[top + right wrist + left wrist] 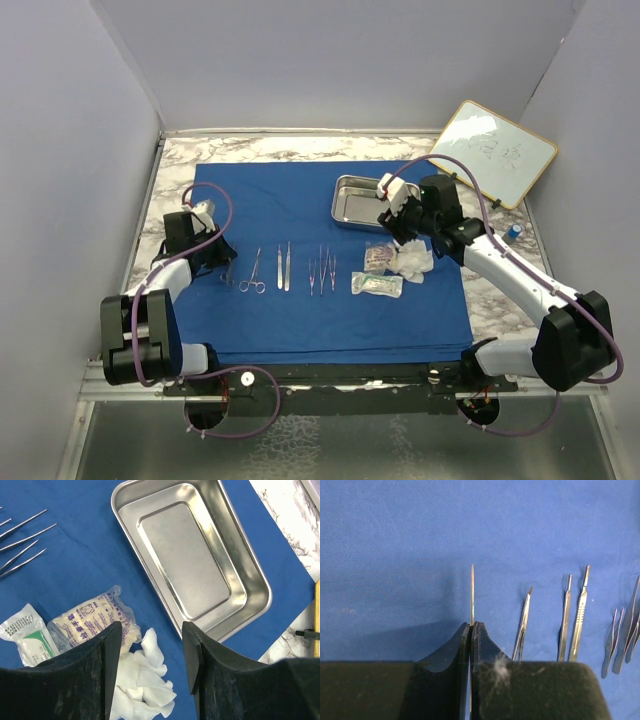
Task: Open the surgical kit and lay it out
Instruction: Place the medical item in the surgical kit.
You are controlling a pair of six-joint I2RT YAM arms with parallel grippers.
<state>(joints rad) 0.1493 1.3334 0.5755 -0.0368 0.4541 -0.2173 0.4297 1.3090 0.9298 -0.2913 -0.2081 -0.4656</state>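
Left wrist: with left end effector (471, 626) clamped on thin steel instrument (472, 590) over blue wrap (395, 555), left of curved-tip instrument (522, 622), lower flat and parallel before releasing; with right end effector (150, 630) apart above gauze (142, 682)

Blue wrap (300, 325) flat; steel tray (356, 200) far right; instruments (285, 268) rowed mid-cloth; thin instrument (472, 595) in left jaws; gauze (412, 260), packets (377, 285) near tray.
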